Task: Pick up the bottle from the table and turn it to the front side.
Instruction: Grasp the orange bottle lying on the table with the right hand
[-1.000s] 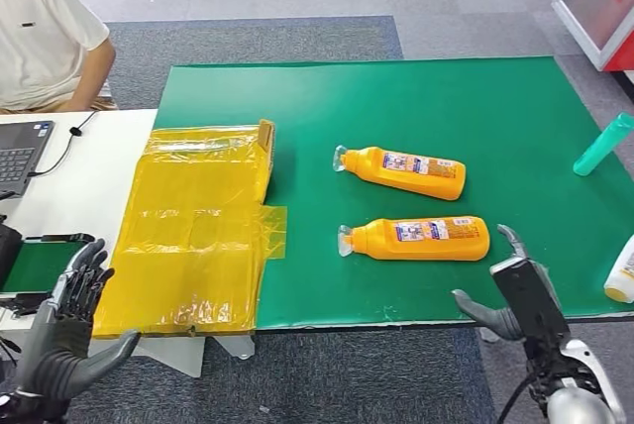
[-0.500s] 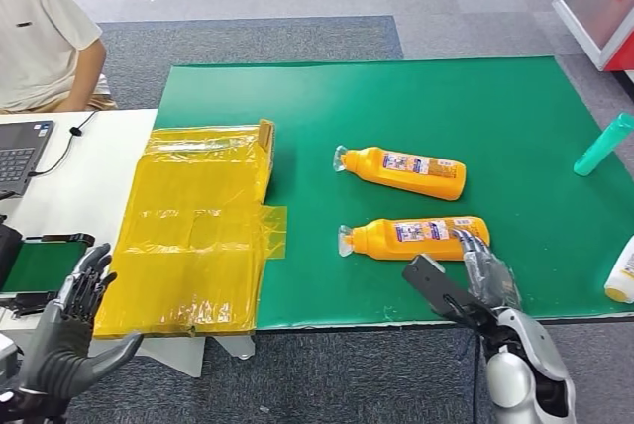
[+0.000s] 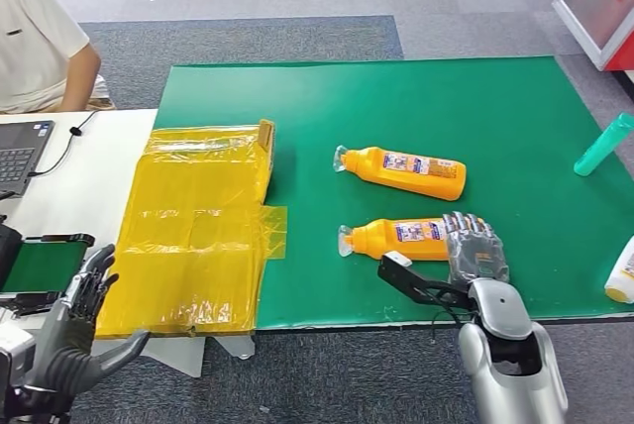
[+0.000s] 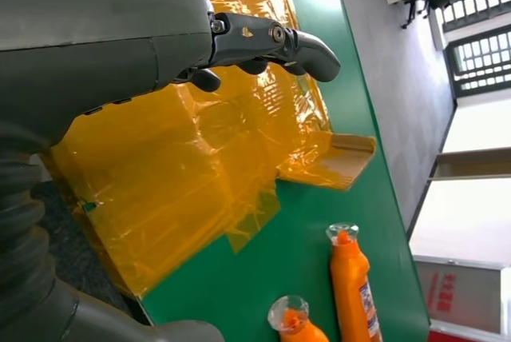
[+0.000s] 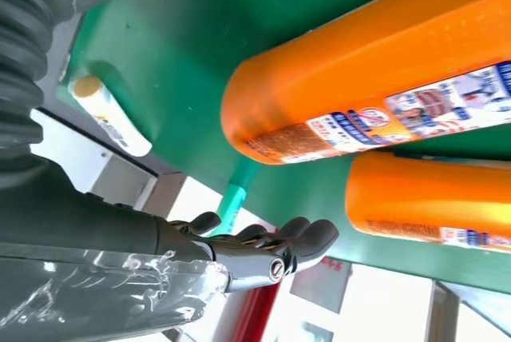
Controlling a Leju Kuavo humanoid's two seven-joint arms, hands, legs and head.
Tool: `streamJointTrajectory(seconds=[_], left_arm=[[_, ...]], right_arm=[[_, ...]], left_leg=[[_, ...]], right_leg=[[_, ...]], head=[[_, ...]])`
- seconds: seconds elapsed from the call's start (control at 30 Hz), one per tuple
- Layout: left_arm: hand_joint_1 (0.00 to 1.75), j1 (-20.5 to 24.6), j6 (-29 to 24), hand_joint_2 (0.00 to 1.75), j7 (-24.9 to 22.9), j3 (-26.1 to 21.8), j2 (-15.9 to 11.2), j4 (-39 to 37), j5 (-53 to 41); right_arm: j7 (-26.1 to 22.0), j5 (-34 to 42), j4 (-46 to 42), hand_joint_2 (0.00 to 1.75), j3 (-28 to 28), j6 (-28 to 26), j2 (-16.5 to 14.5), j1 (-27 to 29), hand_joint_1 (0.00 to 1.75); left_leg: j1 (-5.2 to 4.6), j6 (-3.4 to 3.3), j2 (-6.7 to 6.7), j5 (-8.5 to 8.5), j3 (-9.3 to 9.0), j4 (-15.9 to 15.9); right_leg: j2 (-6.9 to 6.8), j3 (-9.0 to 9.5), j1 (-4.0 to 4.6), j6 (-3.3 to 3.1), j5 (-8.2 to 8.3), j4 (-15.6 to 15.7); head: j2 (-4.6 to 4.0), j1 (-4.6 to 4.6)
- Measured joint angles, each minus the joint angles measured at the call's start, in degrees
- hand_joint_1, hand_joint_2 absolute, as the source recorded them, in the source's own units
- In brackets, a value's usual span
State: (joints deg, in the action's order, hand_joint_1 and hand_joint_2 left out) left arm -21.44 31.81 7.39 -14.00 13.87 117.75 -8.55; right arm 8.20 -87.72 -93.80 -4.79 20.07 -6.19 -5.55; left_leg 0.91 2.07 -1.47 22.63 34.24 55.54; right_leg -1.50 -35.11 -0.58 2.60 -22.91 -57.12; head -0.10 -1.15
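Two orange bottles lie on their sides on the green mat [image 3: 449,97], clear caps pointing left. The near bottle [image 3: 400,238] shows its label upward, and the far bottle [image 3: 403,172] lies behind it. My right hand [image 3: 475,251] hovers palm down over the near bottle's base end, its fingers [image 5: 265,250] straight and apart and its camera mount stretched left along the mat's front edge. In the right wrist view the near bottle [image 5: 362,78] lies clear of those fingers. My left hand [image 3: 71,330] hangs low at the front left with its fingers [image 4: 265,42] spread, holding nothing.
A cardboard piece wrapped in yellow tape covers the mat's left edge and part of the white table [image 3: 89,186]. A teal bottle [image 3: 601,145] and a white bottle [image 3: 620,273] lie at the right edge. A person [image 3: 38,48] sits at the far left by a laptop [image 3: 23,152].
My right hand has swung up and left from the mat's front right edge, turning palm down over the near bottle's base end. The left hand has barely shifted.
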Motion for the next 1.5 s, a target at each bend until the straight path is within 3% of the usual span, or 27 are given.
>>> streamJointTrajectory(seconds=[0.2,0.37,0.93,1.2,1.5], left_arm=[[0.0,-0.09,0.35,1.75,0.0,-0.03,0.58,-0.16,-0.44],[0.0,-0.35,1.68,1.75,0.04,-0.04,1.08,-0.29,-0.1],[0.0,-3.6,4.42,1.75,1.05,0.79,0.86,-0.28,6.73],[0.0,-5.55,4.25,1.75,0.39,3.25,0.37,-0.29,6.72],[0.0,-6.56,1.89,1.75,0.11,7.76,-1.03,-0.72,6.11]], right_arm=[[0.89,-0.1,1.84,1.75,-1.41,0.69,0.6,-1.47,0.0],[4.84,-0.11,6.06,1.75,-5.14,2.93,3.39,-4.81,0.0],[4.91,-0.12,18.25,1.75,-8.97,1.43,9.32,-11.7,0.0],[6.67,-0.12,24.41,1.75,-12.87,1.21,12.09,-14.7,0.0],[5.89,-0.12,31.37,1.75,-15.18,-0.14,12.44,-18.0,0.0]], left_leg=[[0.0,0.0,0.0,0.0,0.01,0.0],[0.0,-0.01,0.0,-0.01,0.0,0.0],[0.0,0.0,0.0,0.0,0.01,0.0],[-0.01,-0.01,0.0,0.0,0.0,0.0],[-0.01,0.0,0.0,0.0,-0.05,0.0]], right_leg=[[0.0,0.0,0.0,0.0,0.0,0.0],[0.0,0.01,-0.01,0.01,0.02,0.0],[0.0,-0.01,-0.01,0.01,0.0,0.0],[0.0,0.01,-0.02,0.01,0.01,0.0],[0.01,0.02,-0.01,0.01,0.01,0.0]], head=[[0.01,0.01],[0.01,0.0],[0.01,0.01],[0.01,-0.01],[0.01,0.01]])
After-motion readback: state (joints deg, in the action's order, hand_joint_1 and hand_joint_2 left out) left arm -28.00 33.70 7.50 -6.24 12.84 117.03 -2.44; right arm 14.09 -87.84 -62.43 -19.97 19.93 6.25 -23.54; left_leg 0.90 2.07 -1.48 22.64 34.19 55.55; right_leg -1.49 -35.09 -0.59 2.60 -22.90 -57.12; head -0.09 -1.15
